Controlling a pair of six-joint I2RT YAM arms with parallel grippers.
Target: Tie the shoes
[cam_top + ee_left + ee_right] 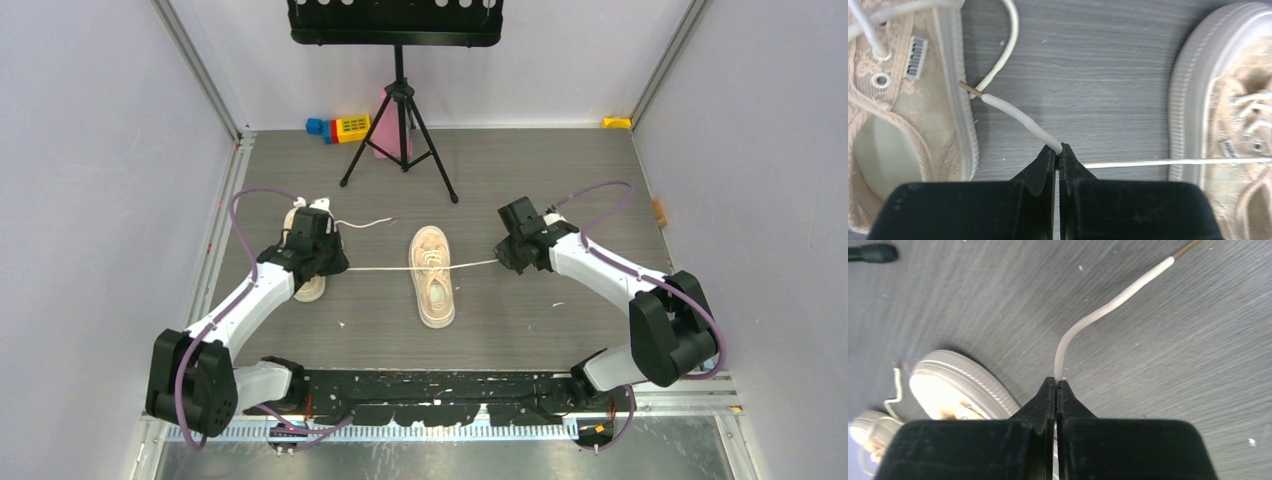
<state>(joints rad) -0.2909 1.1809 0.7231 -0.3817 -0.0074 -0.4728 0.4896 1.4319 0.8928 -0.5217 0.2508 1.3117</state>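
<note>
Pinching one lace end per side: left gripper (1058,150) clamped tight on left lace end (1015,116), right gripper (1056,382) clamped tight on right lace end (1108,305), short stub with bare tip poking past each nip. Pulling in opposite directions, judging by the dead-straight white line running across the table (560,170) through centre shoe (433,278), parked sole-down midway between both grippers. Looks like snugging the eyelets and evening both ends before any crossover. Gripping close to the tips, probably to leave maximum working length for the knot. Leaves second shoe (311,289) untouched, tucked just beside and partly under the left arm, loose lace (368,223) trailing slack on the table. No real containers anywhere; only the shoe openings, and second shoe's opening in the left wrist view shows nothing inside.
</note>
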